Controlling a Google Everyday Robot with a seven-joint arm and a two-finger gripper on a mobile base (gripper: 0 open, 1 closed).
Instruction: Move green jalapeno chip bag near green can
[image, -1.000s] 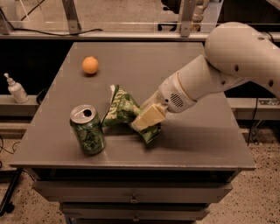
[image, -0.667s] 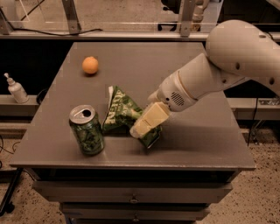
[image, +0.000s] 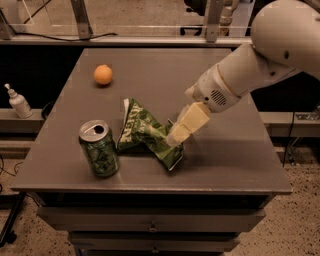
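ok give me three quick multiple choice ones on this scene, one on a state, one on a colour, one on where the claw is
1. The green can is
a) standing upright
b) lying on its side
c) crushed flat

2. The round fruit at the back left of the table is
a) green
b) orange
c) red

3. The claw is
a) over the fruit
b) on top of the can
c) at the right end of the green jalapeno chip bag

Answers:
1 a, its silver top faces up and its base sits on the table.
2 b, it is plain orange all over.
3 c, the claw's tip is at the bag's right end, with the bag lying between it and the can.
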